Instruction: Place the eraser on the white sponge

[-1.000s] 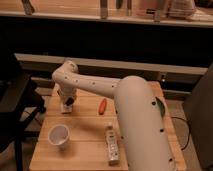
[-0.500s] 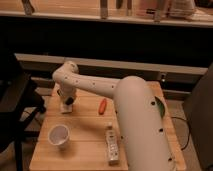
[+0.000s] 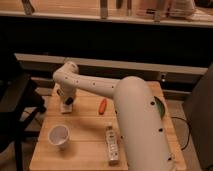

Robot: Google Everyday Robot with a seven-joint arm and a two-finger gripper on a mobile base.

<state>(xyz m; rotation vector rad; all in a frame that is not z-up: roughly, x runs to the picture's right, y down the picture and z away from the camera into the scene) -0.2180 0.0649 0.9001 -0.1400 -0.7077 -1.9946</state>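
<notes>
Wooden counter [image 3: 85,127], carrying 4 loose items. 1 white arm [image 3: 135,120] sweeps from front right to rear left. Long white bar with markings [image 3: 112,145] lies front centre, beside the arm. White cup [image 3: 58,136] upright, front left. Gripper [image 3: 67,98] points down at rear left; spread or pinched, cannot tell. Orange object [image 3: 102,105] lies mid-counter. White sponge [image 3: 66,107] sits directly under the gripper. Eraser not discernible.

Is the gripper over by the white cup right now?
No, the gripper is down at the white sponge farther back, and the white cup stands apart from it, closer to the camera.
</notes>
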